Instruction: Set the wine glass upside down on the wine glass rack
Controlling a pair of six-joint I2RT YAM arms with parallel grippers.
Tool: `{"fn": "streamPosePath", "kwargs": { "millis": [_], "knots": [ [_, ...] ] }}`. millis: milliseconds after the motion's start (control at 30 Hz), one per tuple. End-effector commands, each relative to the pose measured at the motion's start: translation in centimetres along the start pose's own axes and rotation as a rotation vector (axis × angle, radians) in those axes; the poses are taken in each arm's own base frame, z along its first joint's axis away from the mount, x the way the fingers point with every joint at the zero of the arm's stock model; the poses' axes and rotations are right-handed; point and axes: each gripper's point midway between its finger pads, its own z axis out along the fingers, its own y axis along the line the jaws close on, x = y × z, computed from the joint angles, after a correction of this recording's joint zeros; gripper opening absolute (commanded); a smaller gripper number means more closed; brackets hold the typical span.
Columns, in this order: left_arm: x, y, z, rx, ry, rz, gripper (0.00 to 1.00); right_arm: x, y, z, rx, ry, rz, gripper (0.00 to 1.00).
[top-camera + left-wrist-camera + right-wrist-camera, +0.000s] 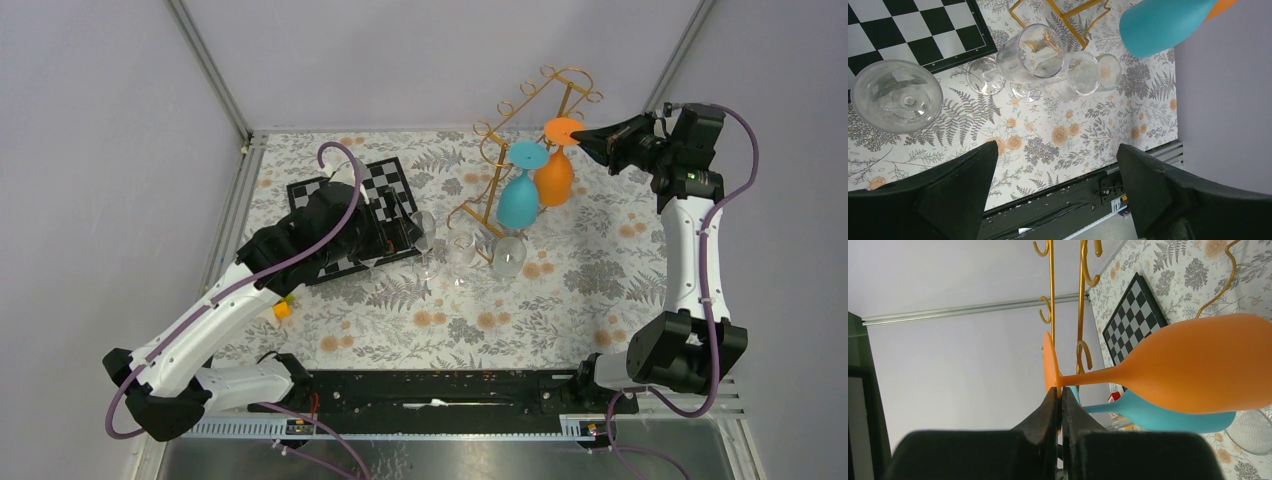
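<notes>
An orange wine glass (556, 175) hangs upside down at the right end of the gold wire rack (520, 110). My right gripper (588, 135) is shut on the rim of its round foot (1050, 362), the bowl (1198, 365) pointing down. Whether the foot rests on the rack rails (1051, 290) I cannot tell. A blue glass (518, 198) hangs upside down on the rack beside it. Four clear glasses (462, 250) stand on the table below the rack. My left gripper (1056, 150) is open and holds nothing, hovering above the clear glasses (1030, 52).
A black-and-white chessboard (360, 190) lies at the left, partly under my left arm. A small orange block (283, 310) sits near the left arm. Grey walls enclose the floral table cover (560, 290). A black rail (450, 390) runs along the near edge.
</notes>
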Motion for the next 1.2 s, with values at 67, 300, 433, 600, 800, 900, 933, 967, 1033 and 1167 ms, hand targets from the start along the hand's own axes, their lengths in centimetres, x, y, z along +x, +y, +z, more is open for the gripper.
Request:
{"fn": "streamPosePath", "kwargs": {
  "millis": [67, 300, 433, 600, 800, 900, 933, 967, 1033, 1167],
  "knots": [
    [-1.3, -0.9, -0.5, 0.045, -0.049, 0.001, 0.99, 0.1, 1.1, 0.4, -0.041, 0.013, -0.036, 0.0],
    [-1.1, -0.7, -0.4, 0.038, -0.048, 0.009, 0.99, 0.6, 1.0, 1.1, -0.035, 0.025, -0.043, 0.0],
    [-1.1, -0.7, -0.3, 0.036, -0.049, 0.015, 0.99, 0.7, 1.0, 1.5, -0.033, 0.027, -0.045, 0.0],
    [-1.1, -0.5, -0.3, 0.034, -0.049, 0.024, 0.99, 0.8, 0.8, 2.0, -0.026, 0.027, -0.044, 0.0],
    [-1.3, -0.3, -0.3, 0.029, -0.059, 0.035, 0.99, 0.8, 0.4, 2.4, -0.014, 0.019, -0.043, 0.0],
    [-1.3, -0.3, -0.3, 0.03, -0.06, 0.038, 0.99, 0.7, 0.2, 2.5, -0.005, 0.013, -0.04, 0.04],
    [-1.2, -0.3, -0.3, 0.028, -0.058, 0.039, 0.99, 0.7, 0.1, 2.5, -0.002, 0.012, -0.039, 0.08],
    [-1.2, -0.3, -0.3, 0.029, -0.061, 0.039, 0.99, 0.7, 0.0, 2.5, 0.002, 0.01, -0.042, 0.11],
    [-1.3, -0.2, -0.4, 0.028, -0.063, 0.038, 0.99, 0.7, -0.1, 2.4, 0.007, 0.007, -0.048, 0.17],
    [-1.3, -0.2, -0.5, 0.028, -0.067, 0.036, 0.99, 0.8, -0.4, 2.1, 0.029, -0.001, -0.059, 0.31]
  ]
}}
